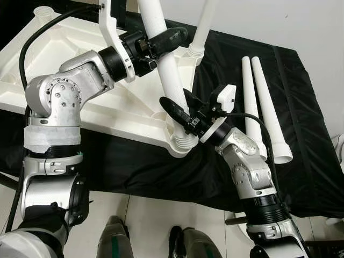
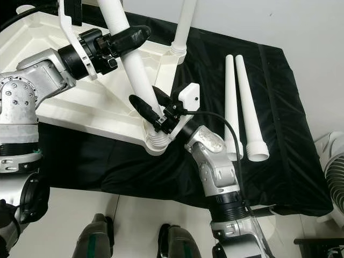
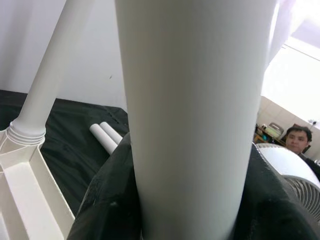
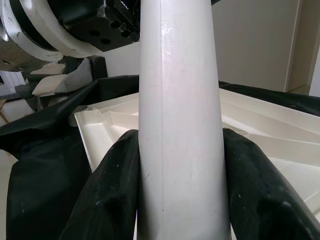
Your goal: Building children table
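A white table top [image 1: 64,48] lies upside down on a black cloth [image 1: 301,134]. One white leg [image 1: 169,75] stands tilted in the near corner socket [image 1: 183,142]. My left gripper [image 1: 161,42] is shut on this leg high up, and the leg [image 3: 195,125] sits between its black fingers [image 3: 105,200]. My right gripper [image 1: 178,110] is shut on the same leg just above the socket, with its pads [image 4: 115,190] pressed against the leg [image 4: 180,125]. A second leg [image 1: 203,27] stands in the far corner socket.
Two loose legs [image 1: 258,107] lie side by side on the cloth to the right. A white fan [image 2: 336,183] stands at the far right beyond the cloth's edge. A person [image 3: 298,140] is in the background of the left wrist view. My feet [image 1: 115,239] stand on a tiled floor.
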